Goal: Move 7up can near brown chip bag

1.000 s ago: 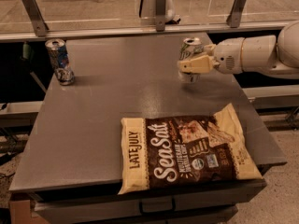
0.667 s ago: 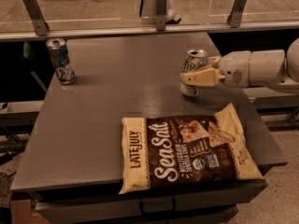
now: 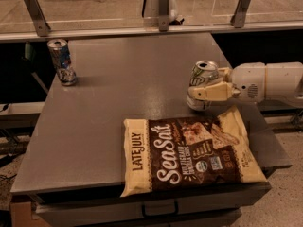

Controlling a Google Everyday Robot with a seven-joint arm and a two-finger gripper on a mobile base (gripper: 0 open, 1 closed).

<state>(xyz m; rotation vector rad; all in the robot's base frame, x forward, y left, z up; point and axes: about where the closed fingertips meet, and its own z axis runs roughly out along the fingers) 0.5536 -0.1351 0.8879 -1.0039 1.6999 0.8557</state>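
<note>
One gripper (image 3: 210, 92) is starting to open on the 7up can (image 3: 203, 74) just off the brown chip bag's (image 3: 189, 157) one o'clock edge (apparently low over the table (image 3: 118, 108)), so placing is likely finishing, with release under way.

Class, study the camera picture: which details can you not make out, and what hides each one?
Camera view:
- The 7up can: the hand, opening on it at the right side of the table, covers its lower half; whether it touches the table is unclear.
- The arm: cut off by the picture's right edge.
- The chip bag: small print too small to read.
- The back-left can: label too blurred to read.
</note>
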